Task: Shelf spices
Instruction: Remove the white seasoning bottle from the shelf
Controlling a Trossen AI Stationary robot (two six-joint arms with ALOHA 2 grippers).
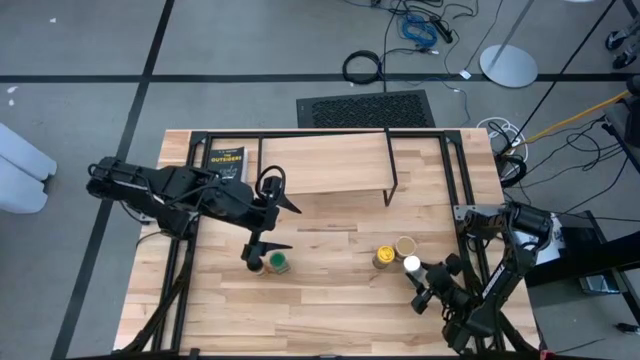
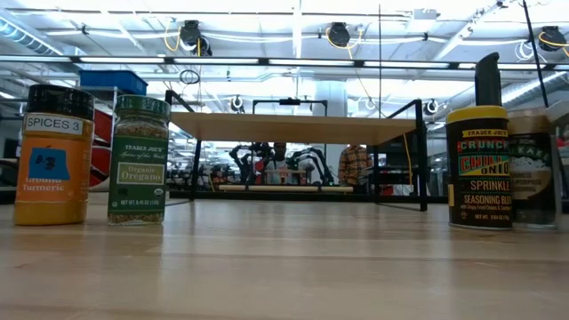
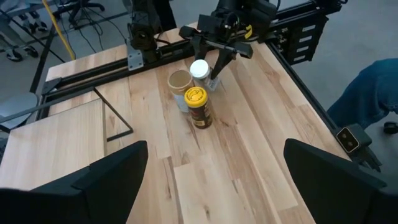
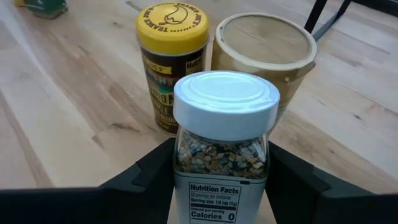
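Observation:
The shelf [image 1: 325,165], a light plank on thin black legs, stands at the table's far side. An orange jar with a dark lid [image 1: 257,265] and a green-lidded jar [image 1: 279,263] stand left of centre, below my left gripper [image 1: 281,225], which hovers open. Right of centre stand a yellow-lidded jar [image 1: 384,258] and a tan-lidded jar [image 1: 405,245]. Just beside them is the white-lidded jar [image 4: 226,106], with my right gripper [image 1: 416,273] shut on it. My right gripper pinches the white-lidded jar by its glass body [image 4: 186,158], below the lid, one finger on each opposite side. The fingers [image 4: 146,177] slant down from the table's near right. The jar is tilted; its base is hidden, so whether it stands on the table I cannot tell.
A flat black book with yellow lettering [image 1: 225,160] lies at the far left beside the shelf. Black metal rails [image 1: 460,190] run along the table's left and right sides. Bare wood lies between the two pairs of jars [image 1: 330,280].

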